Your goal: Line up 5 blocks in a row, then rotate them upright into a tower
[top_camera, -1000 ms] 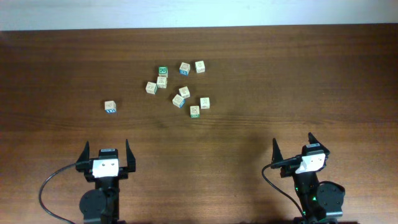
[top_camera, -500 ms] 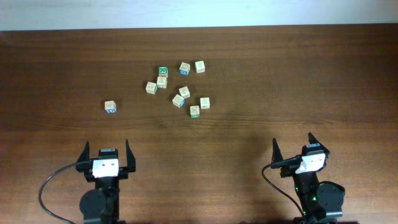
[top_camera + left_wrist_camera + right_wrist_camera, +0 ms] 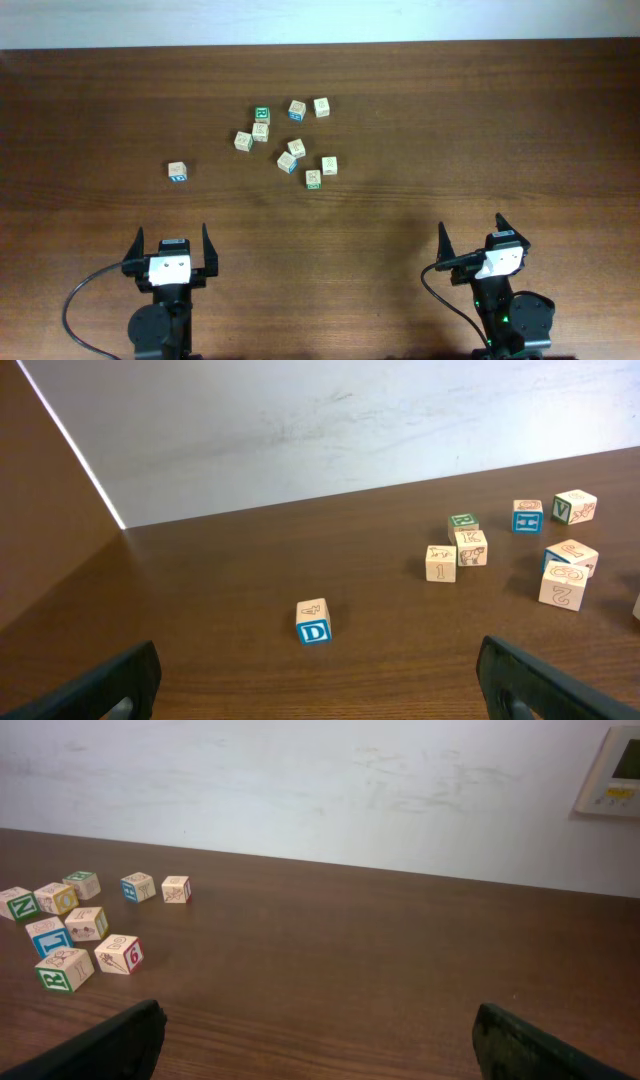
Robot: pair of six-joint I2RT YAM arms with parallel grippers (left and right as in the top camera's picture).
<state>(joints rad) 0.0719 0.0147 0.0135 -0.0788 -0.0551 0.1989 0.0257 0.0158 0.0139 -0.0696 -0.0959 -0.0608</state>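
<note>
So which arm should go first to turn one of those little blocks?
Probably the left. The lone block lies straight ahead of the open left fingers, and the cluster also sits left of centre, farther from the right fingers.

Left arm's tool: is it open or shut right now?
Open. The left tool has its two dark fingers standing wide apart in the overhead and wrist views, with nothing gripped between them.

Prints on the blocks (image 3: pixel 287 162) are too tiny overhead; wrist views crop the fingers (image 3: pixel 110 685) at 5 and 7 o'clock.
</note>
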